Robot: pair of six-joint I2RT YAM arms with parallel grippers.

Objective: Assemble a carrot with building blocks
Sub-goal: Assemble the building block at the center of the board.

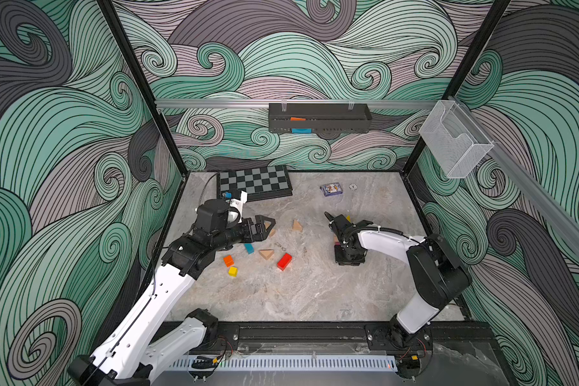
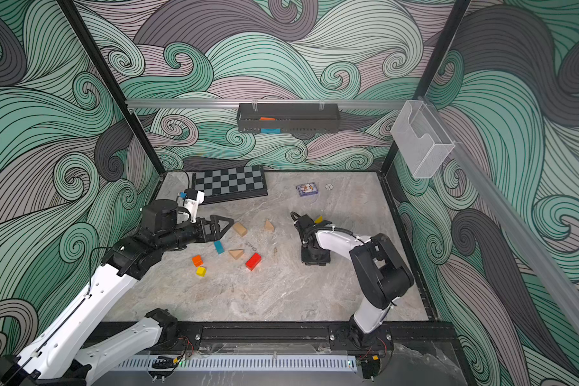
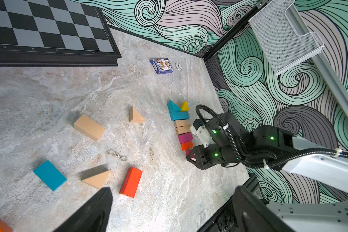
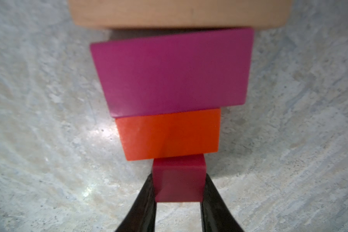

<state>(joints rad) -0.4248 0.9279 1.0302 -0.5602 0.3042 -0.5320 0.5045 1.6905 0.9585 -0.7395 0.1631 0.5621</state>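
A row of building blocks lies on the table near the right wall: teal wedge (image 3: 172, 106), yellow wedge (image 3: 184, 106), teal bar (image 3: 179, 116), tan bars (image 3: 182, 126), pink block (image 4: 173, 74), orange block (image 4: 169, 136). My right gripper (image 4: 179, 181) is shut on a small dark red cube (image 4: 179, 172) that touches the orange block's end. My left gripper (image 1: 264, 227) hovers open and empty above a tan block (image 2: 239, 229). Loose blocks lie mid-table: teal bar (image 1: 248, 248), tan wedge (image 1: 266, 254), red bar (image 1: 284, 261), orange cube (image 1: 228, 260), yellow cube (image 1: 233, 271), another tan wedge (image 1: 297, 225).
A chequered board (image 1: 254, 182) lies at the back left, with a blue card box (image 1: 330, 189) and a white chip (image 1: 352, 186) at the back. A small dark marking in the tabletop shows among the loose blocks. A black tray (image 1: 318, 118) and a mesh holder (image 1: 455, 140) hang on the walls.
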